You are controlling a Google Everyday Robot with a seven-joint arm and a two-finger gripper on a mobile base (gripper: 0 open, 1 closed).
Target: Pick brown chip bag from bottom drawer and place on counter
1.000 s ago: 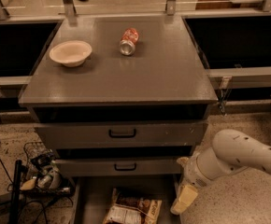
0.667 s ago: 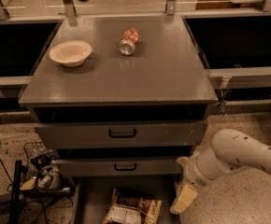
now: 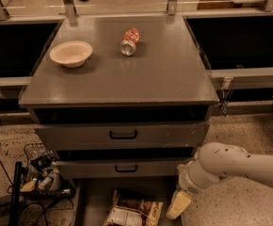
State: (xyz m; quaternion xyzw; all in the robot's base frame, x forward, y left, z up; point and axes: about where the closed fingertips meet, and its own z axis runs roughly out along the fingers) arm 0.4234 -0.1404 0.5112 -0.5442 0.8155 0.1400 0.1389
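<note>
The brown chip bag (image 3: pixel 134 213) lies flat in the open bottom drawer (image 3: pixel 92 201) at the bottom of the view, white label facing up. My gripper (image 3: pixel 178 205) hangs at the end of the white arm just right of the bag, low over the drawer's right side, beside the bag. The counter (image 3: pixel 146 74) is the dark grey top of the cabinet above.
A cream bowl (image 3: pixel 71 53) sits at the counter's left. A red soda can (image 3: pixel 129 41) lies on its side near the counter's back middle. Two upper drawers with black handles (image 3: pixel 123 135) are closed. A wire basket with cables (image 3: pixel 40 171) stands on the floor at left.
</note>
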